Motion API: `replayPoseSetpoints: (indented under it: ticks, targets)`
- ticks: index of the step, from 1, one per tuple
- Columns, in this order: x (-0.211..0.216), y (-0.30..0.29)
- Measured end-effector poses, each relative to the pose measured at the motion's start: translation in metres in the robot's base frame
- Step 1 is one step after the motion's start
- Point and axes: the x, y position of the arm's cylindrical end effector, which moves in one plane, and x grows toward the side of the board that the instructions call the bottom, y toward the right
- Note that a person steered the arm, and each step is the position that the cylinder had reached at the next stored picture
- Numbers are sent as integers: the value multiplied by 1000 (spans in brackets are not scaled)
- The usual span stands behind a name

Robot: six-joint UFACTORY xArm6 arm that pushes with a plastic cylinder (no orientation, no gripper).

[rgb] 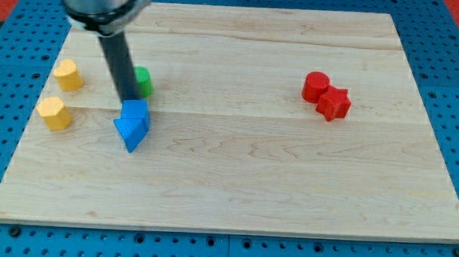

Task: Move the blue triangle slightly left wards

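One upright rod, my tip at blue cube.

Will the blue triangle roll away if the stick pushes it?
Probably not: the blue triangle has flat sides, so it should slide on the smooth board. It may twist, if my tip pushes it off-centre.

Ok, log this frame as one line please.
my tip: at far edge of blue cube | green block: behind rod | yellow blocks: view's left | red blocks: view's right
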Motion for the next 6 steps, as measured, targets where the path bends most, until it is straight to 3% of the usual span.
replayPoseSetpoints:
  ticks: [2, 3, 4, 5, 6]
  targets:
    - [58, 7]
    - [66, 57]
    - [93, 62]
    - [126, 54]
    - [129, -14]
